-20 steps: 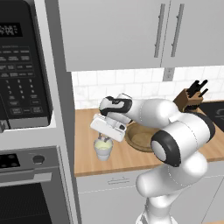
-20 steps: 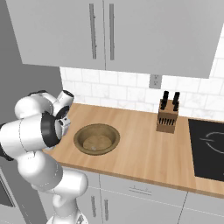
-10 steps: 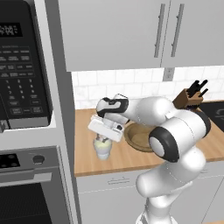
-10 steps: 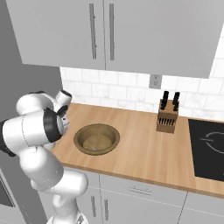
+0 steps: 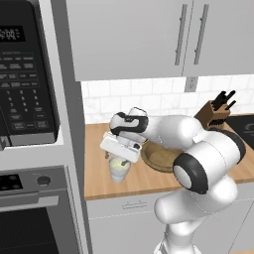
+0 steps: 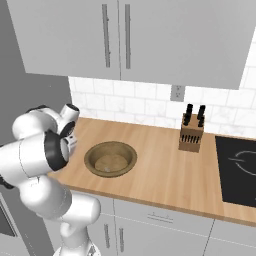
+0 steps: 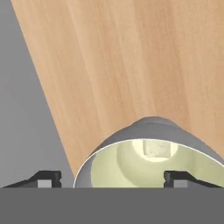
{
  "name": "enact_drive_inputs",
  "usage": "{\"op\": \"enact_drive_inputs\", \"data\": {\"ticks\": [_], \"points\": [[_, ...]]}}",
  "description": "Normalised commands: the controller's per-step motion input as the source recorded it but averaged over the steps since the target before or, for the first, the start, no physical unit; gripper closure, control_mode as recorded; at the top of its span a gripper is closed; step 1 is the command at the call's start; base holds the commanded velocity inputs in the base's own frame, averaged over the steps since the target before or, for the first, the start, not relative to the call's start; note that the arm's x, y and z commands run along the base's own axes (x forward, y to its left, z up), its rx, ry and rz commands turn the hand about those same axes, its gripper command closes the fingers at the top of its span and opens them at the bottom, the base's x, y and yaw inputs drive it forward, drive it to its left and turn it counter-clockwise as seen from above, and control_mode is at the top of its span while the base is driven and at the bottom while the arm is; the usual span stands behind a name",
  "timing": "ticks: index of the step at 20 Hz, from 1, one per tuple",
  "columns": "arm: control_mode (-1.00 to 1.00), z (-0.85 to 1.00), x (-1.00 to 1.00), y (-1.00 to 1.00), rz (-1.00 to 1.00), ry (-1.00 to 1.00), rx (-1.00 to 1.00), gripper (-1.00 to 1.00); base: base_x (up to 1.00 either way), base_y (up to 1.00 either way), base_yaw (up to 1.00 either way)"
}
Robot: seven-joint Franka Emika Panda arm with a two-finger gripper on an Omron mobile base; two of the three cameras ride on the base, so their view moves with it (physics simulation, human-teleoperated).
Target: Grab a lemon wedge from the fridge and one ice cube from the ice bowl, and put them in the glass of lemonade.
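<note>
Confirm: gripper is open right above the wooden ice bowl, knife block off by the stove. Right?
Not quite. The gripper is open, but it hangs above the glass of lemonade, not the ice bowl; the hand view looks straight down into the glass between the spread fingertips. The bowl sits beside it on the counter. The knife block is by the stove as you said.

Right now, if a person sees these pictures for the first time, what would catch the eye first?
The big white arm bends over the wooden counter, its end effector hanging open right above the glass of lemonade near the counter's left end. In the hand view a pale cube-like piece lies inside the glass. Beside the glass sits the ice bowl, with a knife block farther right by the tiled wall.
</note>
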Motion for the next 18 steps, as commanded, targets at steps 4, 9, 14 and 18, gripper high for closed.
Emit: {"op": "enact_drive_inputs", "data": {"ticks": [4, 9, 14, 18], "points": [[-1.0, 0.56, -0.1, 0.0, 0.0, -0.01, 0.0, -1.0, 0.0, 0.0, 0.0], [-1.0, 0.98, -0.25, 0.0, 0.0, -0.02, 0.0, -1.0, 0.0, 0.0, 0.0], [-1.0, 0.34, -0.51, -0.34, 0.0, 0.0, -0.14, -1.0, 0.0, 0.0, 0.0], [-1.0, 0.0, -0.61, -0.8, 0.05, -0.03, -0.31, -1.0, 0.0, 0.0, 0.0]]}}
